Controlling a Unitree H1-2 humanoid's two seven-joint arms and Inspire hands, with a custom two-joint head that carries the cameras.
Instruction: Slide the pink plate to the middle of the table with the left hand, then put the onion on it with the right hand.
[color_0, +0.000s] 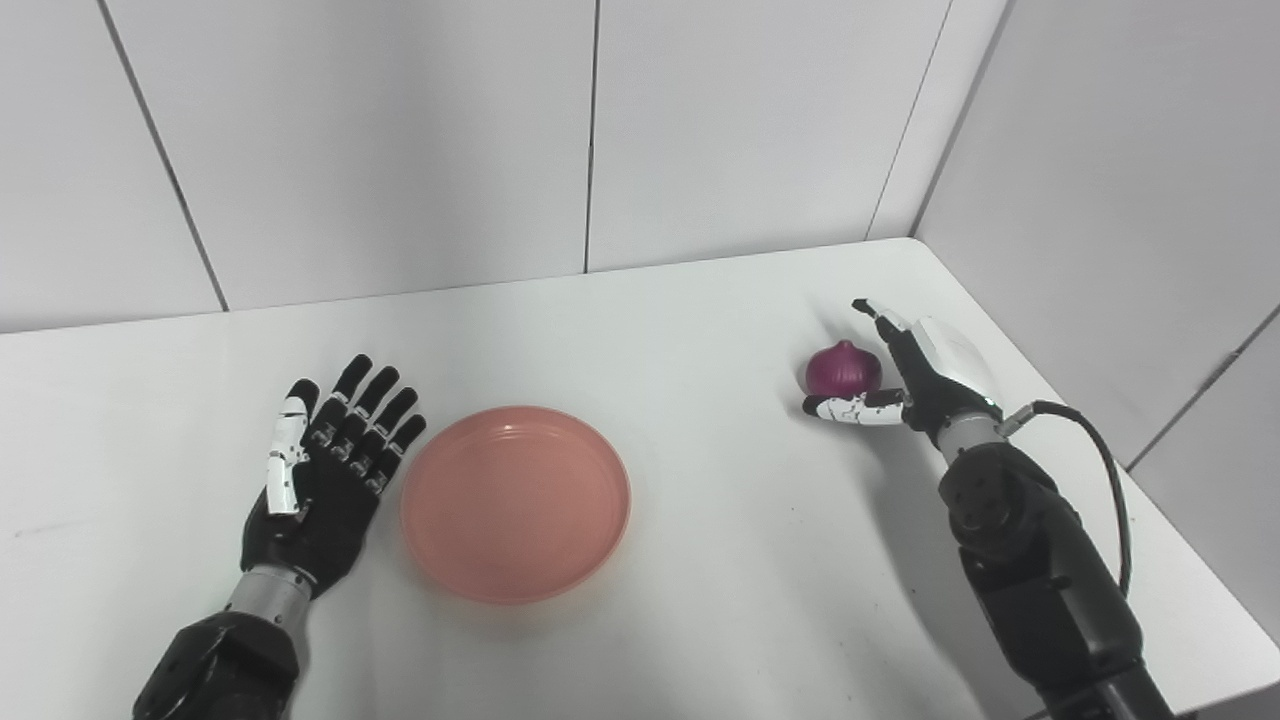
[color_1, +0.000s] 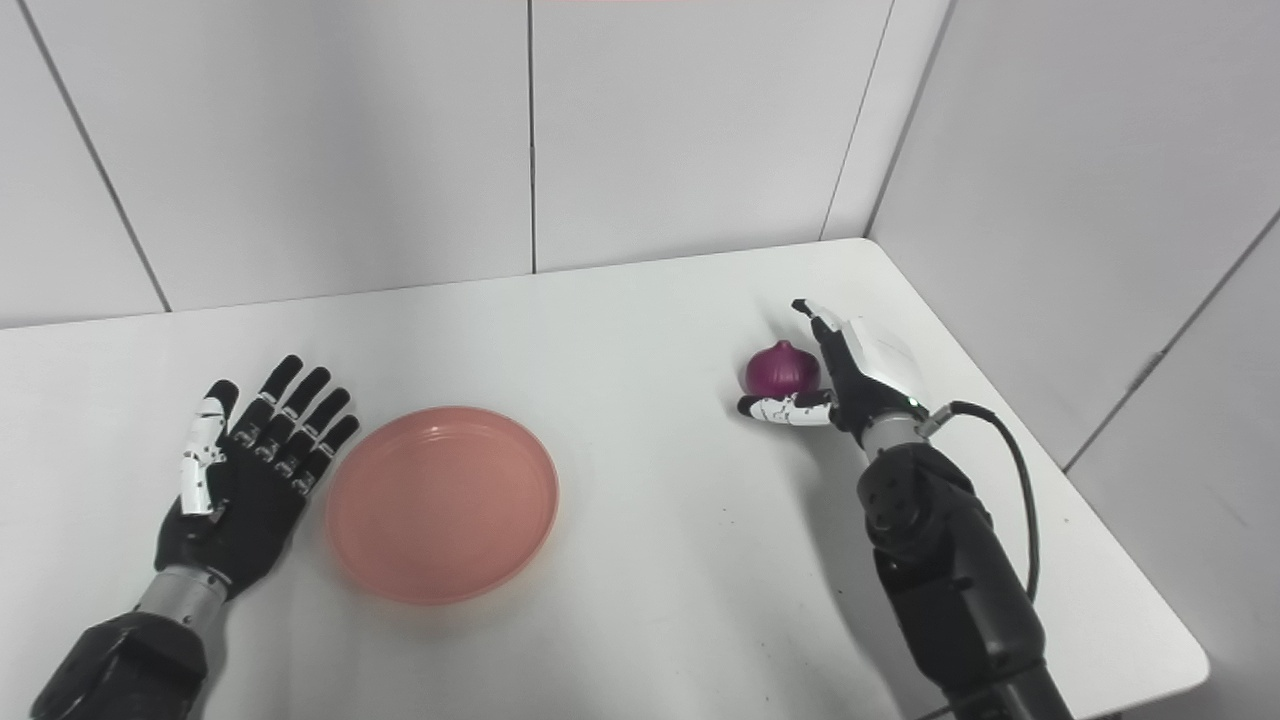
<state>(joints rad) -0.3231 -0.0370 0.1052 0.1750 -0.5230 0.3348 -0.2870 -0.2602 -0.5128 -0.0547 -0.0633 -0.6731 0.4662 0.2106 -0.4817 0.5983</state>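
Observation:
The pink plate lies flat on the white table, left of the middle. My left hand rests palm up just left of the plate, open, fingers spread, not touching it. A purple onion sits on the table at the right. My right hand is beside the onion on its right, open, with the thumb reaching under its near side and the fingers behind it. The onion also shows in the right eye view.
White wall panels stand close behind the table and along its right side. The table's right edge runs just beyond my right arm. A black cable loops off the right wrist.

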